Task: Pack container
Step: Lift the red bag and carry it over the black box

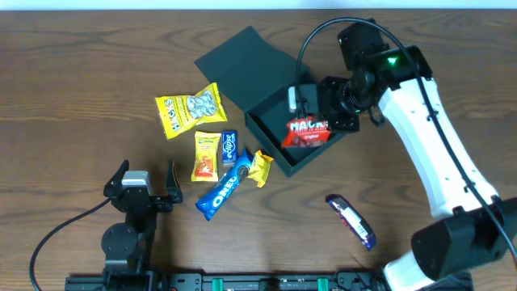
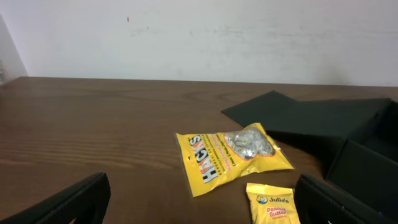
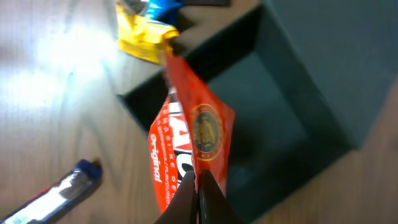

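— What is seen of the room and the surface?
— A table (image 1: 65, 73) of dark brown wood with a long, streaked grain fills the overhead view. Behind its far edge, in the left wrist view, a plain white wall (image 2: 186, 37) is shown.
— Where is the container found?
— The container (image 1: 262, 141) is set at the far middle of the table. Its lid (image 1: 242, 61) is folded back onto the wood at the far left.
— How are the grippers held?
— The right gripper (image 3: 198, 186) is pinched tight on a red packet (image 1: 307, 132), which is hung above the container's open inside. The left gripper (image 1: 146, 182) is spread wide at the near left, and nothing is held in it.
— What is left loose?
— A yellow Hacks bag (image 1: 190, 109), a Julie's packet (image 1: 208, 155), a blue Oreo pack (image 1: 220, 194) and a small yellow sachet (image 1: 260, 168) are gathered just left of the container. A dark blue bar (image 1: 351, 221) is laid apart at the near right.
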Controlling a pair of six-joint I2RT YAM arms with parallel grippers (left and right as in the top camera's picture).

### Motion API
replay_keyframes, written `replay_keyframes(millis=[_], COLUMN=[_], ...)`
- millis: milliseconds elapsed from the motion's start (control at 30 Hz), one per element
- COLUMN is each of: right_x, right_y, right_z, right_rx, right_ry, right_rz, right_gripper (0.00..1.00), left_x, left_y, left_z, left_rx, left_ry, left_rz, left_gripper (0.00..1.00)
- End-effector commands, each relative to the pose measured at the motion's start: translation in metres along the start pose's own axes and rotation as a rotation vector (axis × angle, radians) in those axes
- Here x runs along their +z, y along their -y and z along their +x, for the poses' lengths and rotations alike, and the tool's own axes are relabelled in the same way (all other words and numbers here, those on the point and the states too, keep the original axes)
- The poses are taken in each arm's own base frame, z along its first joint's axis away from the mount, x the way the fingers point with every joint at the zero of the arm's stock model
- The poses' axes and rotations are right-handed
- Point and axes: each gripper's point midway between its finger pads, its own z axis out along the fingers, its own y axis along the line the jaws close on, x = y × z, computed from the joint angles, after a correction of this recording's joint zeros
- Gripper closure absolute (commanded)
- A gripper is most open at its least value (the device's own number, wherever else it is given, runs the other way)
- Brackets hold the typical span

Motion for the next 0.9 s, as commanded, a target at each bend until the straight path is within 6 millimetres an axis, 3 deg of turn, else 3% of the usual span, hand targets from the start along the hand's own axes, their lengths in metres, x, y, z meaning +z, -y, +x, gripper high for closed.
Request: replay_keyframes(millis=[0,367,567,867], right_x=[0.001,0.039,0.061,0.083], right_y=[-0.003,-0.002,0.001,0.018], right_z=[-0.005,0.003,0.011,-0.005], right_rx=[-0.013,0.021,-0.053,-0.142], right_ry=[0.066,0.067,0.063,0.153], right_rz=[-0.044,-0.160,-0.201,-0.166], right_gripper=[0.99,0.99,0.99,0.99], left_x=[0.001,0.001,0.001,0.001], left_y=[-0.002,-0.002,-0.002,-0.002], left_z=[0.018,0.018,0.018,0.018], left_rx=[-0.003,-0.003,-0.003,-0.003], left_ry=[-0.055,-0.055,-0.055,-0.055], left_rz=[-0.010,-0.011,-0.010,-0.011], left_gripper=[0.05,0.04,0.05,0.05])
